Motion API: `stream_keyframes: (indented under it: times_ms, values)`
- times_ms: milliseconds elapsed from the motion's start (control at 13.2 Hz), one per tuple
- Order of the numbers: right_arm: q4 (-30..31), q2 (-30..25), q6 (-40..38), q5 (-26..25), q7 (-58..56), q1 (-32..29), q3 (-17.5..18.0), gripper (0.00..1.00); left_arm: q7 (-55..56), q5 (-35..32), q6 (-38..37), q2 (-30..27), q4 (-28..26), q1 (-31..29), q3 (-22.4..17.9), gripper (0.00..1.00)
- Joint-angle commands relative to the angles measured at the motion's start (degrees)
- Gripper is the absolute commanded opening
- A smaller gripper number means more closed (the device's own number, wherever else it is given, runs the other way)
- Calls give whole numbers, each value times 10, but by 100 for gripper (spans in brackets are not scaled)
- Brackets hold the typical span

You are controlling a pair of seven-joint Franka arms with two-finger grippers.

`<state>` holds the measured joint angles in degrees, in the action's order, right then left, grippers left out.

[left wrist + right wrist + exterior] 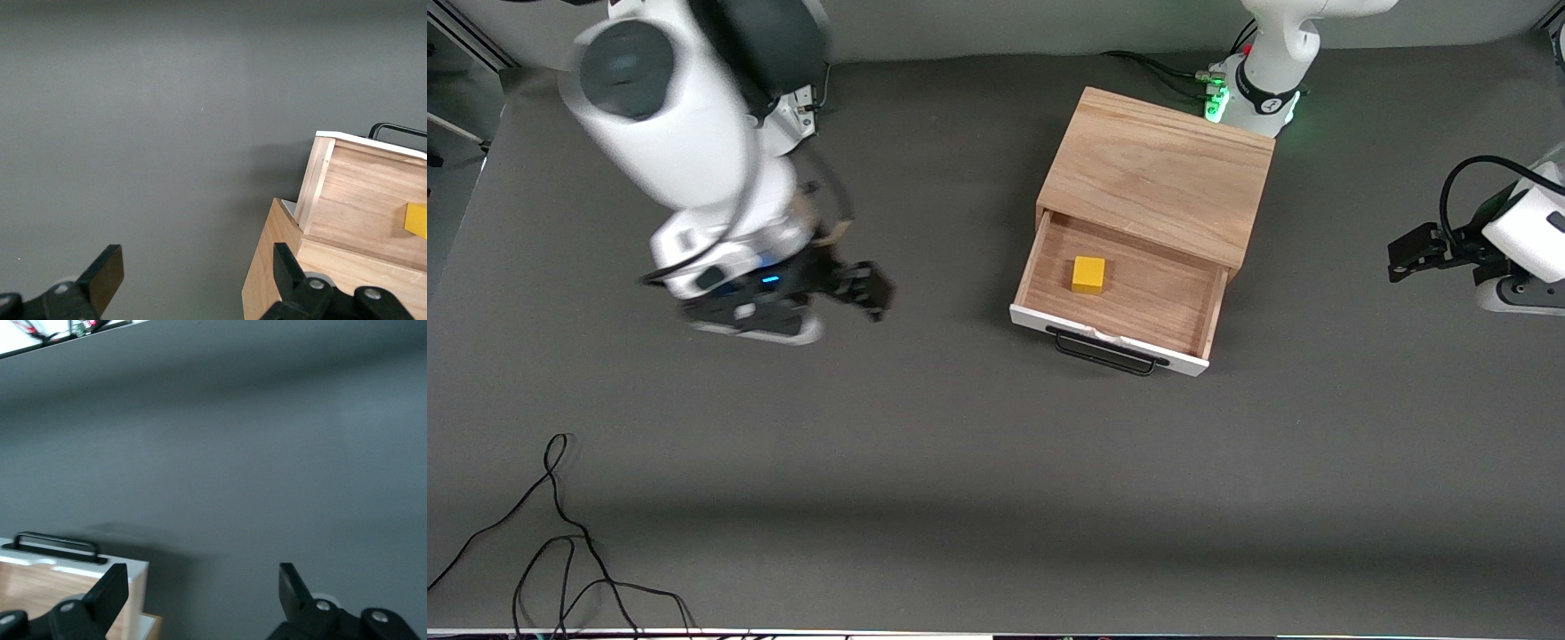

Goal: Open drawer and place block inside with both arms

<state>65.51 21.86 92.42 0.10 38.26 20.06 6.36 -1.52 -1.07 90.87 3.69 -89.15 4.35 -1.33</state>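
The light oak cabinet stands toward the left arm's end of the table. Its drawer is pulled out, and the white front panel with the black bar handle faces the front camera. The small yellow block lies inside on the drawer's wooden floor. My right gripper hangs open and empty over bare table, beside the drawer toward the right arm's end. The right wrist view shows that gripper with the handle off to one side. My left gripper is open and empty beside the cabinet at the left arm's end. The left wrist view shows the left gripper, the drawer's side and the block.
Loose black cables lie on the grey table near the front camera at the right arm's end. More cables run to the left arm's base beside the cabinet. The left arm's wrist is high over the table's end.
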Motion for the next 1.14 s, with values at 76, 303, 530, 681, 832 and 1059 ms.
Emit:
stream_keyframes:
  times_ms: [76,303,530,681,832,1059]
  values:
    - [123,-99,18,22,-123,-86,-9,100,11,-2,7,-17,-17,0,4,100]
    - [173,-138,10,16,-148,-145,-11,100,11,-2,3,-18,-16,0,3,100]
    - [247,-189,28,15,-234,-192,-10,100,12,-1,1,-20,-16,0,3,100]
    - [275,-197,53,16,-254,-199,-14,100,12,0,0,-20,-16,0,3,100]
    - [275,-184,56,16,-302,-203,-24,100,13,0,-1,-21,-16,0,3,100]
    - [275,-183,51,10,-311,-208,-26,100,14,1,-3,-24,-11,0,3,100]
